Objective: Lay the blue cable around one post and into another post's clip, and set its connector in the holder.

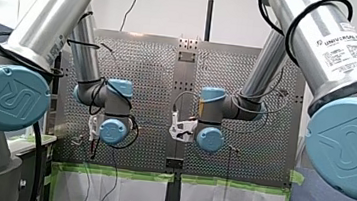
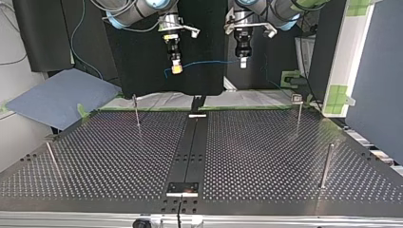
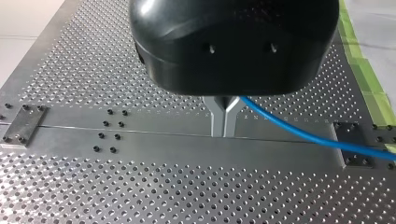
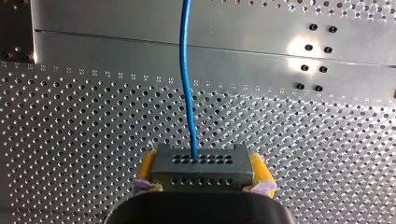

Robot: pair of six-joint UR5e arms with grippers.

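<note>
In the top view both grippers hang high above the table's far edge. My right gripper (image 2: 176,68), at that view's left, has its yellow pads shut on the dark grey connector (image 4: 201,165). The blue cable (image 4: 187,70) leaves the connector and runs ahead over the plate. It spans in the air (image 2: 209,61) to my left gripper (image 2: 243,61), at the top view's right. In the left wrist view the metal fingers (image 3: 218,119) are shut on the cable (image 3: 303,135), which trails off to one side. A post with a clip on top (image 2: 296,99) stands far right.
Thin posts stand on the perforated table (image 2: 266,156): one far left (image 2: 137,111), one near left (image 2: 51,156), one near right (image 2: 326,166). A dark centre strip carries a small black plate (image 2: 182,188) at its near end. A blue-grey mat (image 2: 57,95) lies beyond the left corner.
</note>
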